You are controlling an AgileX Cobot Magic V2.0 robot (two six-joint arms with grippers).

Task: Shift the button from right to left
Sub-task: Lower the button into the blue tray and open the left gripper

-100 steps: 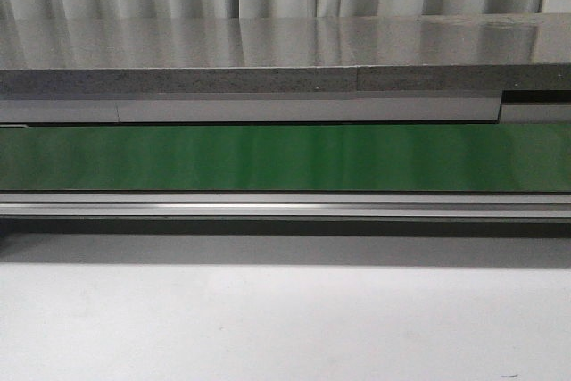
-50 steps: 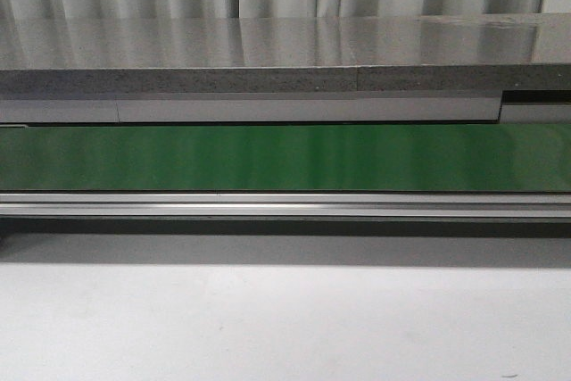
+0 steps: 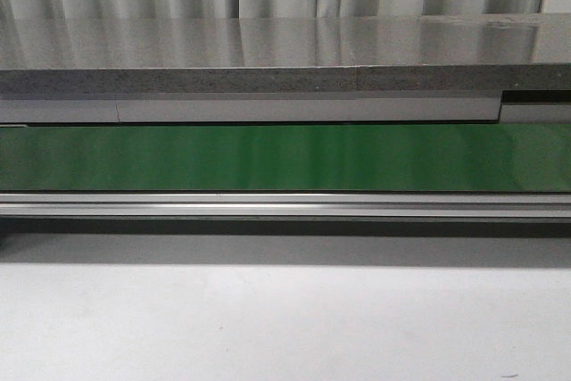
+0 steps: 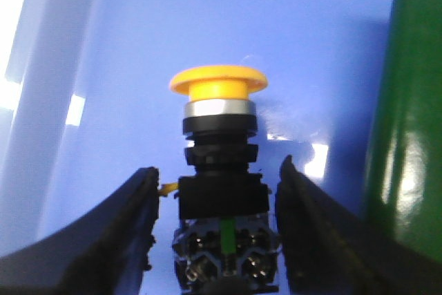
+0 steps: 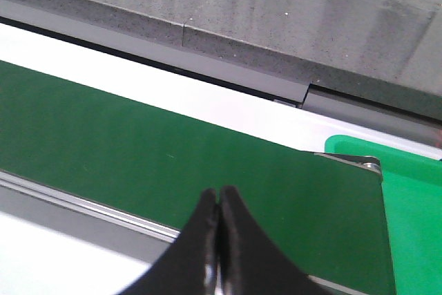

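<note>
The button (image 4: pixel 219 108) shows only in the left wrist view: a round yellow cap on a silver ring, above a black boxy body with metal terminals. It rests on a blue surface (image 4: pixel 138 46). My left gripper (image 4: pixel 217 167) is open, with one finger on each side of the black body and a narrow gap on both sides. My right gripper (image 5: pixel 219 195) is shut with nothing in it, over the green conveyor belt (image 5: pixel 138 143). The front view shows neither the grippers nor the button.
A rounded end of the green conveyor belt is close beside the button. In the front view the green belt (image 3: pixel 285 158) runs across behind an aluminium rail (image 3: pixel 285 207), with a grey stone shelf (image 3: pixel 285 51) behind and the white table (image 3: pixel 285 318) in front. A bright green tray (image 5: pixel 414 198) lies at the belt's end.
</note>
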